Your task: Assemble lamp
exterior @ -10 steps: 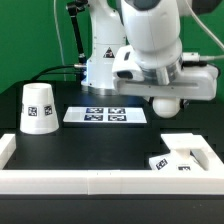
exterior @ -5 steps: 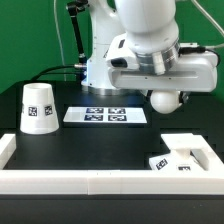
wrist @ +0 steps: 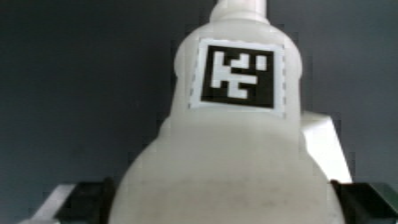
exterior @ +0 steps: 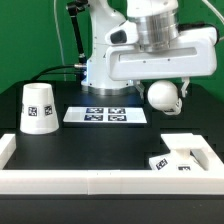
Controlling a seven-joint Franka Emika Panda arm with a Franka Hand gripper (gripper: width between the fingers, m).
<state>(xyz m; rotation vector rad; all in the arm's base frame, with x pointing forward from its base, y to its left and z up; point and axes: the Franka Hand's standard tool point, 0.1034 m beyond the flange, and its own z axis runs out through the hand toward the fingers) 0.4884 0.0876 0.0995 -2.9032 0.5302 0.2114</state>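
Observation:
My gripper is shut on the white ball-shaped bulb and holds it in the air above the black table, right of the marker board. In the wrist view the bulb fills the frame between my dark fingers, with a square tag on its neck. The tapered shade stands on the table at the exterior view's left. The flat square base lies at the front right, by the white rail.
A white rail-like border runs along the front and sides of the table. The arm's white pedestal and black cables stand behind the marker board.
My gripper has risen with the bulb, lifting it higher above the table. The shade and base have not moved.

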